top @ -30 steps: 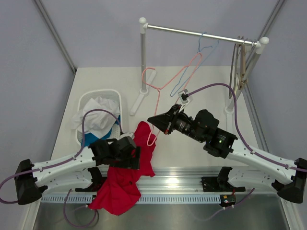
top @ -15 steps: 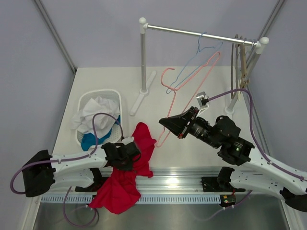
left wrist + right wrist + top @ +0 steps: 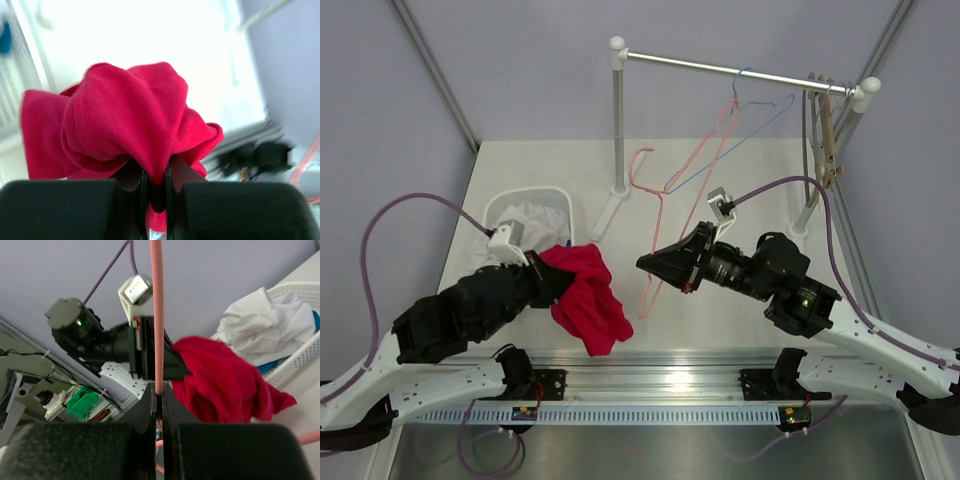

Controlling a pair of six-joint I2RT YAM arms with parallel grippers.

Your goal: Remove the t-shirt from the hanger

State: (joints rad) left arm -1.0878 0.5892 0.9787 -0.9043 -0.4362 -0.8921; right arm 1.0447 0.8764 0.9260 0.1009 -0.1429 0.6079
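My left gripper (image 3: 544,270) has its fingers pinched tight on a bunched fold of the red t-shirt (image 3: 586,296). The shirt hangs in the air at about 4 o'clock from the white basket (image 3: 532,192), apart from the pink hanger (image 3: 660,215). My right gripper (image 3: 646,263), at the shirt's 3 o'clock, is clamped on that hanger's thin wire, holding it tilted above the table (image 3: 540,160).

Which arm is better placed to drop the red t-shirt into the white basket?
Left: the left gripper is shut on the t-shirt beside the basket; the right gripper holds the pink hanger.
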